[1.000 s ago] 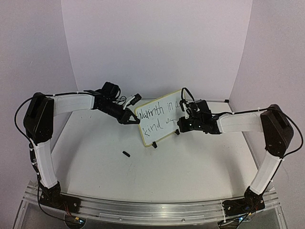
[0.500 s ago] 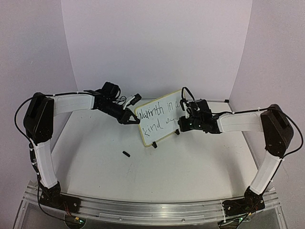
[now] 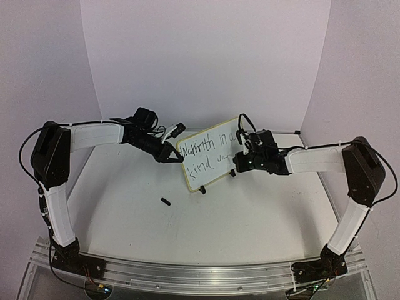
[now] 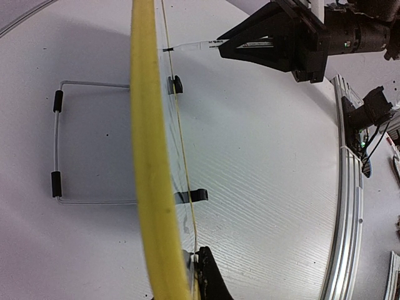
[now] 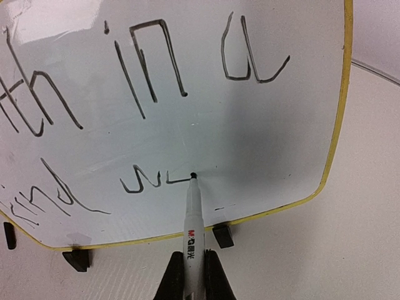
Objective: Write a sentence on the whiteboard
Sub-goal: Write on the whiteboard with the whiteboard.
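Note:
The whiteboard stands tilted on its black clip feet at the table's middle back; its yellow rim shows edge-on in the left wrist view, with the wire stand behind. The sentence reads "…th in a" on top, "kind" and a started "w" plus one more stroke below. My left gripper is shut on the board's left edge. My right gripper is shut on a white marker, its black tip touching the board at the end of the lower line.
A small black marker cap lies on the white table in front of the board. The metal rail with both arm bases runs along the near edge. White walls close in the back and sides.
The marker tip has shifted slightly right along the lower line, adding a short stroke. The left gripper and the board have not moved.

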Action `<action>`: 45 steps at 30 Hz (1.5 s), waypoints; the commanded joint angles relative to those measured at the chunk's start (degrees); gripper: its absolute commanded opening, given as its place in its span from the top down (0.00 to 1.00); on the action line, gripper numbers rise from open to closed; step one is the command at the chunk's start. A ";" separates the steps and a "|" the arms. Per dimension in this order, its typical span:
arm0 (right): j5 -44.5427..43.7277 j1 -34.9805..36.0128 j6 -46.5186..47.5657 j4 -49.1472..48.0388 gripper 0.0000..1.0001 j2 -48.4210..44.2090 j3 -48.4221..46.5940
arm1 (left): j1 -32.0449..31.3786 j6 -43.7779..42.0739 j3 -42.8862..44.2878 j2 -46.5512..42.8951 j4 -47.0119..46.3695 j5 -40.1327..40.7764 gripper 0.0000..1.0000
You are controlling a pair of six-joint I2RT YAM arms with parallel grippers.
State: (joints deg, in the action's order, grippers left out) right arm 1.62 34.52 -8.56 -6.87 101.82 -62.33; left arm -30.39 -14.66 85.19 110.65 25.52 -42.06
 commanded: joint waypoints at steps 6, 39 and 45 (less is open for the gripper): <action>2.65 -0.15 0.10 -3.80 1.00 -2.68 1.43 | -2.57 -1.17 -1.31 4.01 7.79 1.72 1.00; -0.01 -0.20 1.03 -3.85 1.00 -2.84 -0.27 | -2.57 -1.21 -1.26 4.23 7.88 1.87 1.00; -0.86 -0.25 1.09 -3.62 1.00 -1.11 -1.04 | -2.56 -1.18 -1.26 4.15 7.87 1.90 1.00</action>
State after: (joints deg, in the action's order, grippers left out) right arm 1.97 34.41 -8.09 -9.80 99.43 -61.03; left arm -30.39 -14.68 85.19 110.69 25.51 -42.06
